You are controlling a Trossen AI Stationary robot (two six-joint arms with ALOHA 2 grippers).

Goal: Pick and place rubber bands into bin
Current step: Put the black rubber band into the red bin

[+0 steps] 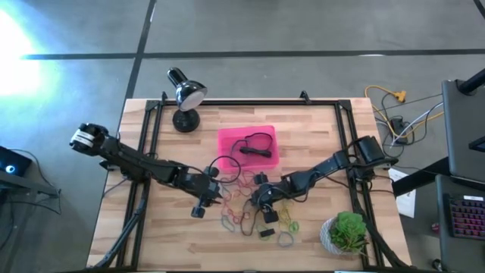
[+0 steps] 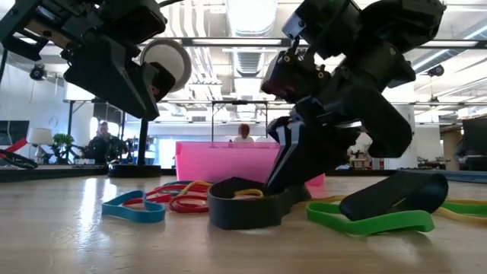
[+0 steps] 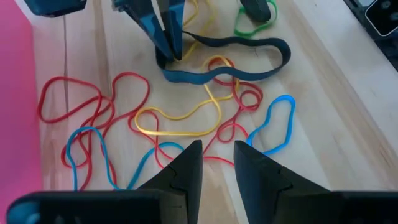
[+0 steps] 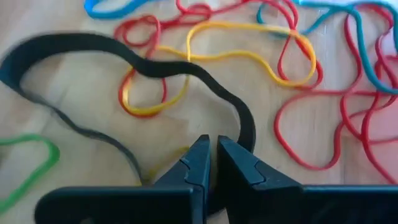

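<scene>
The right gripper [image 4: 213, 163] has yet to pinch the wide black band [image 4: 155, 68] at the table, so pinch it, then lift slowly toward the pink bin [image 1: 246, 144], shaking off the tangled yellow band [image 4: 205, 59].

A large open office or lab hall is shown. A grey polished concrete floor [image 1: 265, 26] is seen around the wooden slatted table [image 1: 318, 129]. In the low view, long ceiling light strips [image 2: 251, 19] are seen, and seated people [image 2: 100, 141] are placed far behind. Yellow cables [image 1: 394, 97] and a black keyboard [image 1: 464, 216] lie beside the table.
</scene>
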